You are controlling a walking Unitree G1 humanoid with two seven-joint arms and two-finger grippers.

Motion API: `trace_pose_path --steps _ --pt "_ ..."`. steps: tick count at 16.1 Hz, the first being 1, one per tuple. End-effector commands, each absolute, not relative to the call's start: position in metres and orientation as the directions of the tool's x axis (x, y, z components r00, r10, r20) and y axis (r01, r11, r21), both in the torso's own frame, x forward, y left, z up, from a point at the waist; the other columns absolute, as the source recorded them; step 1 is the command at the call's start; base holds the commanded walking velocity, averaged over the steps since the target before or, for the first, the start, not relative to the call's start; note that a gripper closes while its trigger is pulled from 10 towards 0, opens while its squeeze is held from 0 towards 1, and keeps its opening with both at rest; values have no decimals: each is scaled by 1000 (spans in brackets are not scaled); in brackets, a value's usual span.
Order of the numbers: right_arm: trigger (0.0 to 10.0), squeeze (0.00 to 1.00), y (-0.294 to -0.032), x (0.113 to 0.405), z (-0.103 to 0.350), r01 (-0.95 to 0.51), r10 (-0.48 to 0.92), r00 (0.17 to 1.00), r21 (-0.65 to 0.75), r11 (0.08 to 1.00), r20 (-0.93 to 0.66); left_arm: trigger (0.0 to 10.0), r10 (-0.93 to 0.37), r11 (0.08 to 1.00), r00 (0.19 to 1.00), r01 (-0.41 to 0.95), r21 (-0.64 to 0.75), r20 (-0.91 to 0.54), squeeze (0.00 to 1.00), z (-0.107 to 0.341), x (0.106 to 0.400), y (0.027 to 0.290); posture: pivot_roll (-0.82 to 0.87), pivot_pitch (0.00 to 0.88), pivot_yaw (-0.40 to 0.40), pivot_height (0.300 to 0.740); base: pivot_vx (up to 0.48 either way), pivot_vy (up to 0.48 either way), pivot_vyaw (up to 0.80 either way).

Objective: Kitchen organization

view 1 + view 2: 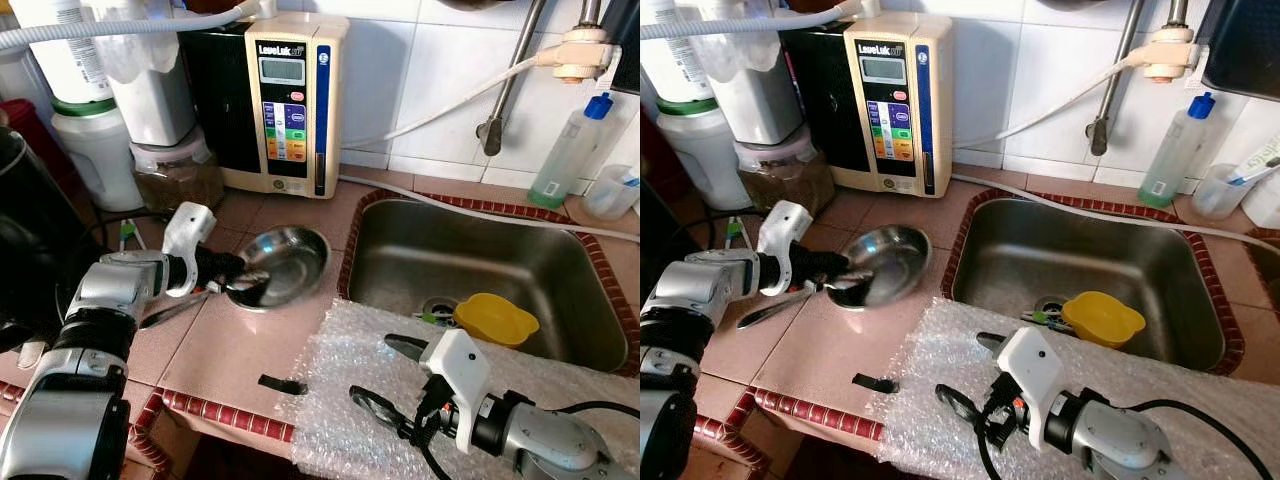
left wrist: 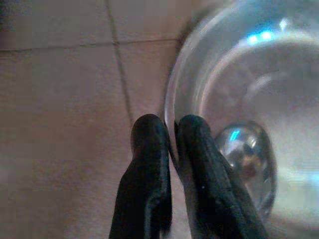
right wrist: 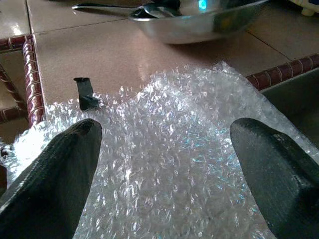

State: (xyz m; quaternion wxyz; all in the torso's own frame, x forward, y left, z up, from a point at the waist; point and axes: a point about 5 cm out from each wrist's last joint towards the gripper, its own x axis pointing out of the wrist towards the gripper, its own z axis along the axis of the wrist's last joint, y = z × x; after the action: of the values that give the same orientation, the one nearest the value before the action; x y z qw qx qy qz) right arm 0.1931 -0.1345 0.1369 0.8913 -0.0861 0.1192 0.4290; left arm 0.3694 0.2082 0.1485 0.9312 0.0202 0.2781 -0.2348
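A shiny steel bowl [image 1: 285, 262] is held tilted just over the pink tiled counter, left of the sink [image 1: 480, 270]. My left gripper [image 1: 232, 277] is shut on the bowl's near left rim [image 2: 172, 130], one finger inside and one outside. A steel spoon [image 1: 172, 310] lies with its head in the bowl and its handle out over the rim, under that arm. My right gripper [image 1: 390, 375] hovers open over a sheet of bubble wrap [image 3: 164, 149] at the counter's front edge, fingers [image 3: 55, 174] spread wide with nothing between them. A yellow bowl [image 1: 495, 318] sits in the sink.
A water ionizer [image 1: 285, 100], white canisters and a jar [image 1: 178, 170] line the back wall. A green soap bottle [image 1: 568, 150] and plastic cup [image 1: 610, 190] stand behind the sink. A small black scrap [image 1: 282, 384] lies near the counter's front edge.
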Motion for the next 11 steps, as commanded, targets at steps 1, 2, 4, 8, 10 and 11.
trace_pose_path --steps 1,2,4,8,10,11 --pt "10000 0 -137 196 139 -780 737 613 -69 622 -284 0 -337 930 806 365 -40 -487 0 161 377 218 70 33 47 740 0 0 0" --pt "10000 0 -137 196 139 -779 736 615 -73 623 -284 0 -309 941 828 336 -27 -468 0 165 380 220 70 33 47 740 0 0 0" --pt "10000 0 -139 197 140 -773 729 624 -84 629 -281 0 -220 972 901 237 0 -373 0 178 388 224 69 33 46 740 0 0 0" --pt "10000 0 -140 204 144 -746 708 660 -109 657 -252 0 -194 980 949 196 -17 -247 0 186 393 213 68 35 44 740 0 0 0" --pt "10000 0 -141 205 144 -738 701 670 -117 664 -246 0 -233 973 948 227 -51 -217 0 180 391 201 68 36 43 740 0 0 0" --pt "10000 0 -142 205 144 -735 698 674 -119 668 -243 0 -235 972 956 226 -71 -177 0 180 392 196 67 35 43 740 0 0 0"
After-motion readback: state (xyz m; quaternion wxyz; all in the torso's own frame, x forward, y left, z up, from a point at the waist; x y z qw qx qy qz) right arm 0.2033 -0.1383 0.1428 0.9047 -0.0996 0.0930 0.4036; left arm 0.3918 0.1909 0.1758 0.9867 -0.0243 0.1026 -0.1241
